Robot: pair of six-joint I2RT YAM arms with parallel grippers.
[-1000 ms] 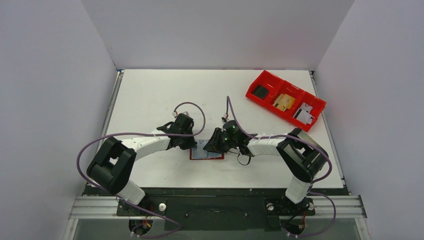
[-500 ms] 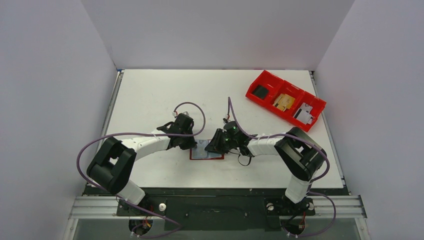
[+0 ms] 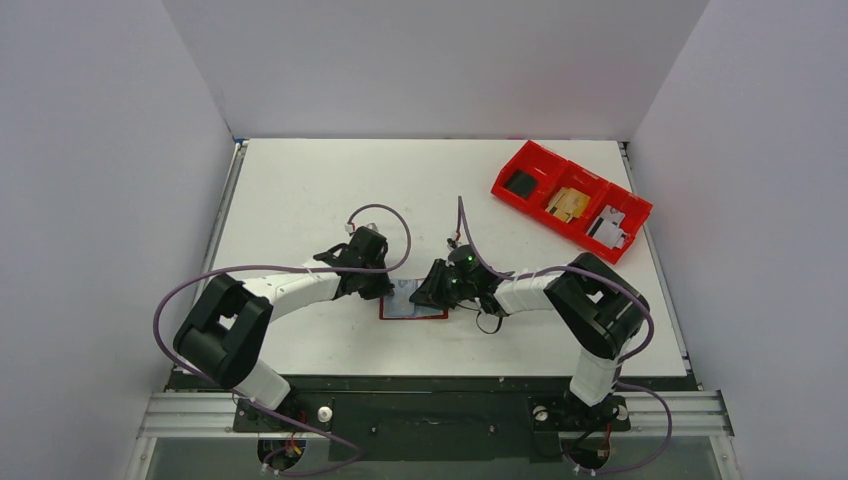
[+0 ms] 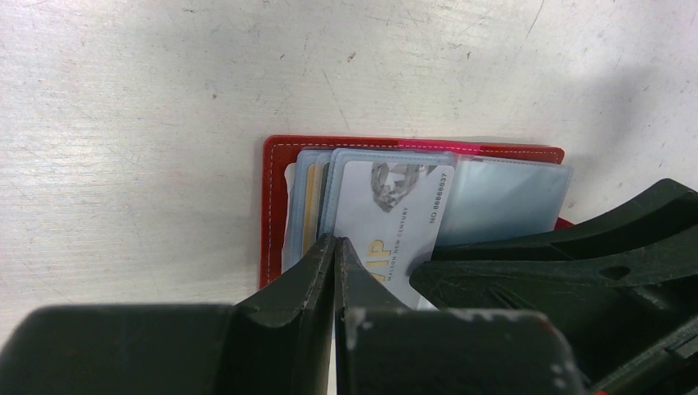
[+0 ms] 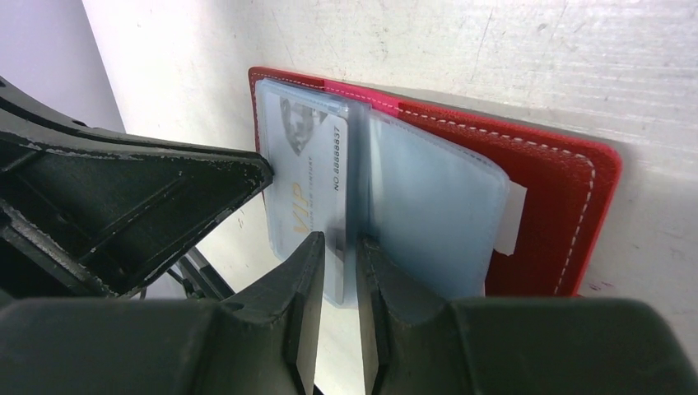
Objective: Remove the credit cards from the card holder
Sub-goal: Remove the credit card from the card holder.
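Observation:
The dark red card holder [image 3: 412,305] lies open on the table between my two grippers. In the left wrist view its red cover [image 4: 276,206] holds several pale blue-grey credit cards in clear sleeves, a white VIP card [image 4: 395,206] on top. My left gripper [image 4: 336,243] is shut, with its tips on the near edge of the cards at the left page. My right gripper [image 5: 339,247] has its jaws a narrow gap apart, straddling the near edge of the sleeves by the VIP card [image 5: 309,164]. The red cover [image 5: 543,189] shows to its right.
A bright red three-compartment bin [image 3: 570,200] with small items stands at the back right. The left gripper's black body [image 5: 123,206] sits close to the right gripper's left. The right gripper's body [image 4: 560,263] fills the left wrist view's lower right.
My right gripper has stayed over the card holder. The left arm and the holder have not visibly moved.

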